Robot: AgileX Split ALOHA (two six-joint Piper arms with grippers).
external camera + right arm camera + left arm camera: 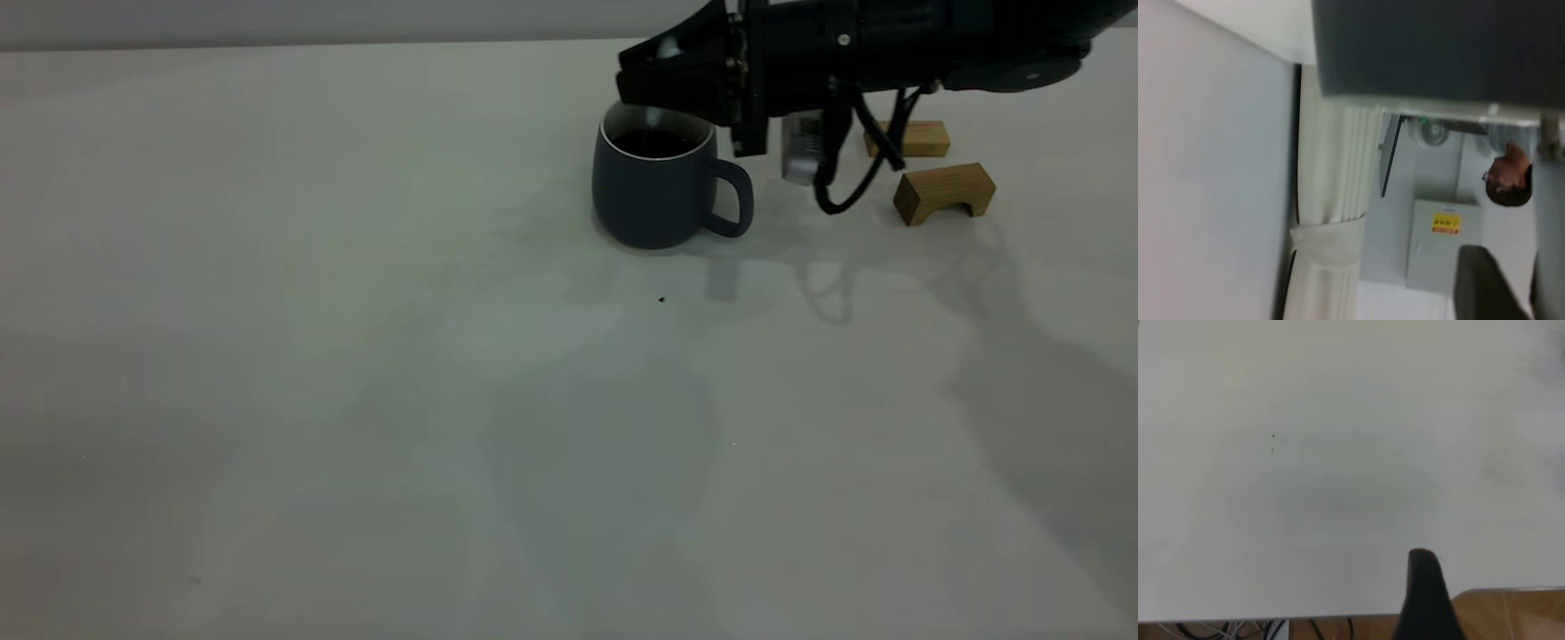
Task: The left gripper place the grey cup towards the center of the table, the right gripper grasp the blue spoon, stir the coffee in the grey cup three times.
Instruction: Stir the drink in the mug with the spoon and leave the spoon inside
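The grey cup [653, 191] stands upright on the table [356, 373] right of centre toward the back, handle to the right, with dark coffee [655, 142] inside. My right gripper [665, 82] reaches in from the right and hangs just over the cup's rim. In the right wrist view a pale blue spoon [1550, 227] runs from beside a dark finger [1485, 287] toward the cup [1438, 47]; the gripper is shut on it. My left gripper [1491, 600] is outside the exterior view, over bare table [1338, 453] near its edge, open and holding nothing.
Two tan wooden blocks lie behind and right of the cup: a flat one [917, 138] and an arch [944, 191]. A tiny dark speck [661, 300] sits in front of the cup. A person [1508, 180] shows far off in the room.
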